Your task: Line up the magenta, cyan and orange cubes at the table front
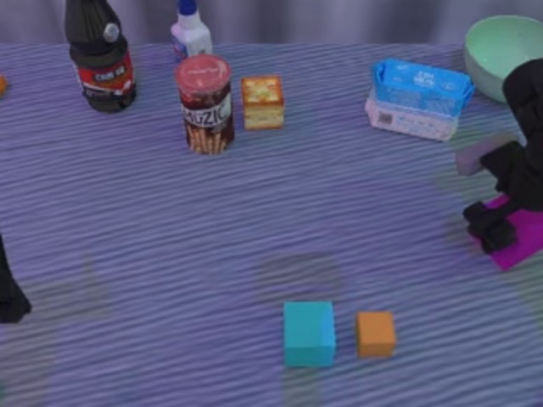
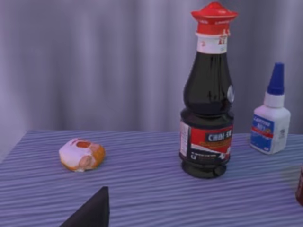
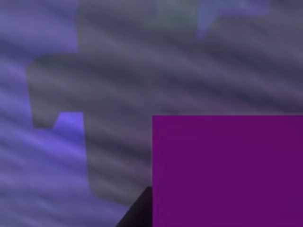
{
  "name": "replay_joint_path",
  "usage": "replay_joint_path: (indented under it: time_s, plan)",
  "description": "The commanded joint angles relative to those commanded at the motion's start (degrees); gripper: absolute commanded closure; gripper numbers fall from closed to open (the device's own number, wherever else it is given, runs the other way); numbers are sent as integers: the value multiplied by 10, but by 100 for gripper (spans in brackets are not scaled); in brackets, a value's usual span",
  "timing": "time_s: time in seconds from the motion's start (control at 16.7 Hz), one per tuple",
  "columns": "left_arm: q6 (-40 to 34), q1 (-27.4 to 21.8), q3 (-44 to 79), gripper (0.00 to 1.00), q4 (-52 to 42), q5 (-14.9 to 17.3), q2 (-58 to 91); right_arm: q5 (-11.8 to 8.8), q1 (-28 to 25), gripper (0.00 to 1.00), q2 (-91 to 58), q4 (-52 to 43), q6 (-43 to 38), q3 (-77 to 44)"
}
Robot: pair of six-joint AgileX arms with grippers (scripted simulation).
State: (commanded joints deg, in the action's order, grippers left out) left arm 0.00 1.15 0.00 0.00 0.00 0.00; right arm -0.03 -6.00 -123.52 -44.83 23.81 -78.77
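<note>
Two of the three cubes are already sitting side by side near the front of the tabletop (image 1: 127, 254): the cyan cube (image 1: 309, 333) and, just beside it toward my right arm, the small orange cube (image 1: 375, 333). I am judging that the third, the magenta cube (image 1: 522, 242), is the one in play.

My right end effector (image 1: 492, 227) is hanging at the right edge of the tabletop, and the magenta cube is lying directly under and against it, partly hidden by the dark fingers. In the right wrist view the magenta cube (image 3: 227, 170) is filling the near field, right up at the camera, with the arm's shadow spreading across the cloth beyond it. I cannot tell from these pictures whether the fingers are closed on the cube or merely straddling it, nor whether the cube is lifted off the cloth.

From this end effector, the two placed cubes are lying back toward me and toward the middle of the tabletop, well apart from it. The open end of the row nearest to it is the orange cube's outer side.

My left end effector (image 1: 10, 297) is parked at the far left edge, much farther from the magenta cube, and is facing the dark sauce bottle (image 2: 207, 94).
</note>
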Motion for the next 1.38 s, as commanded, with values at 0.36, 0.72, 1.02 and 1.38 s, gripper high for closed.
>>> replay_joint_path:
  time_s: [0.36,0.72,1.02,1.38]
  plan:
    - [0,0,0,0,0,0,0,-1,-4,100,37,-94,2,-50]
    - [0,0,0,0,0,0,0,-1,-5,100,63,-138,2,-75]
    - [0,0,0,0,0,0,0,0,-32,100,45,-148,-37,-99]
    - [0,0,0,0,0,0,0,1,-174,100,-24,-203,-257,-210]
